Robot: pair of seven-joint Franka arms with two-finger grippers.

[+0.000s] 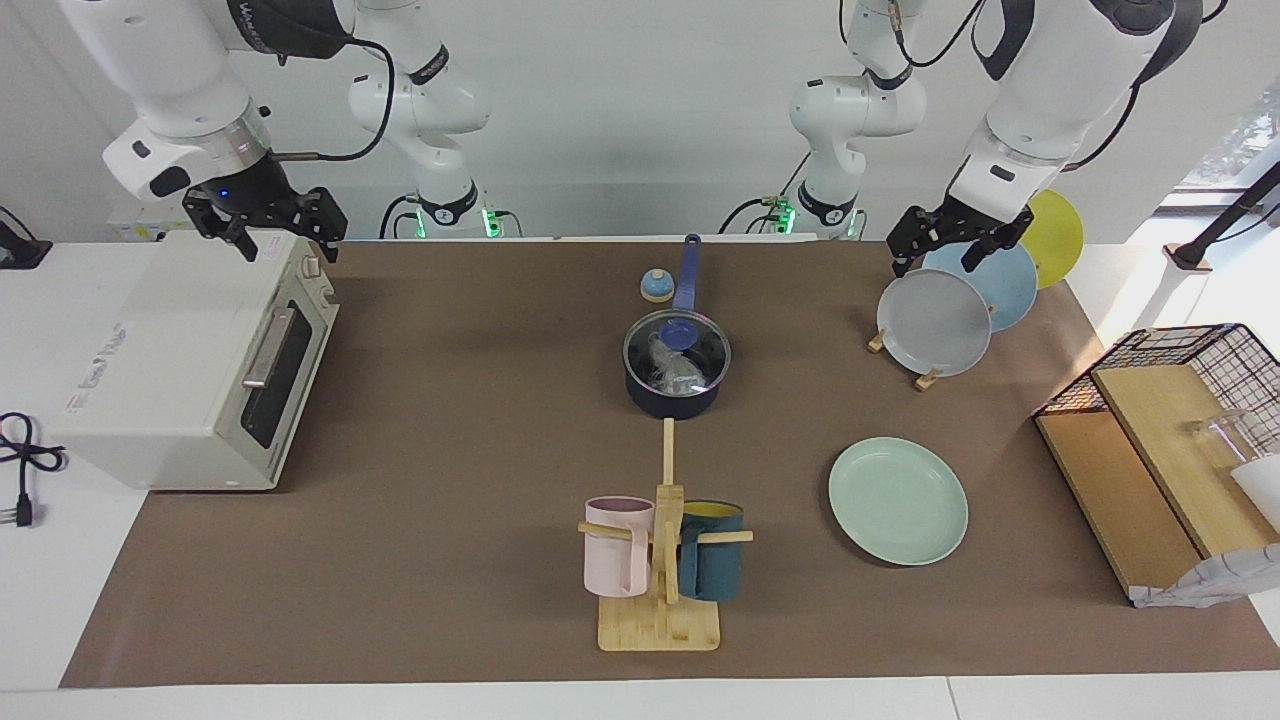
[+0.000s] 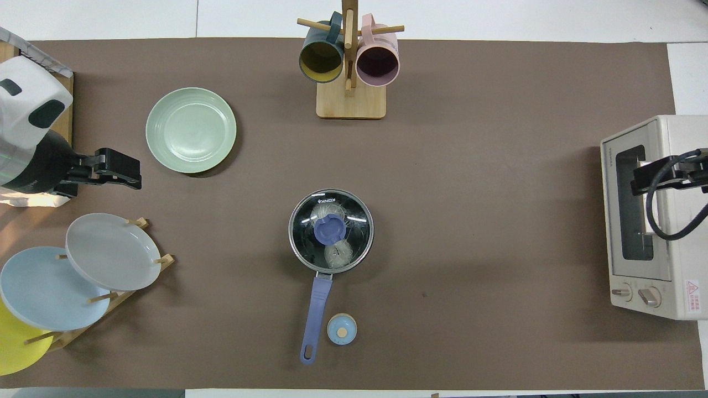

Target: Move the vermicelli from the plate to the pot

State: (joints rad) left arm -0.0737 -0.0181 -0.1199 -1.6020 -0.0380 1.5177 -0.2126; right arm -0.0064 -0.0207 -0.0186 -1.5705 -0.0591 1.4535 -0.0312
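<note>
Honestly not much left to botch: the vermicelli (image 2: 335, 254) already sits in the pot (image 1: 676, 392) under its glass lid (image 2: 331, 229), mid-table, and the mint plate (image 1: 898, 500) farther out is bare. A careless arm swing could clip the plate rack (image 1: 930, 378). The left gripper (image 1: 958, 243) hangs open beside that rack, while the right gripper (image 1: 268, 228) hangs open over the toaster oven (image 1: 190, 370).

We see a matt brown mat (image 1: 450, 420) covering the worktop. The pot (image 1: 672, 398) wears a glossy glass lid (image 2: 331, 230) with a bright metal rim, whitish translucent vermicelli (image 2: 336, 254) showing through it. The plate (image 1: 898, 500) looks smooth and softly matt. The mug rack (image 1: 660, 620) is pale, smooth wood. The oven (image 1: 190, 370) has a satin cream casing.
</note>
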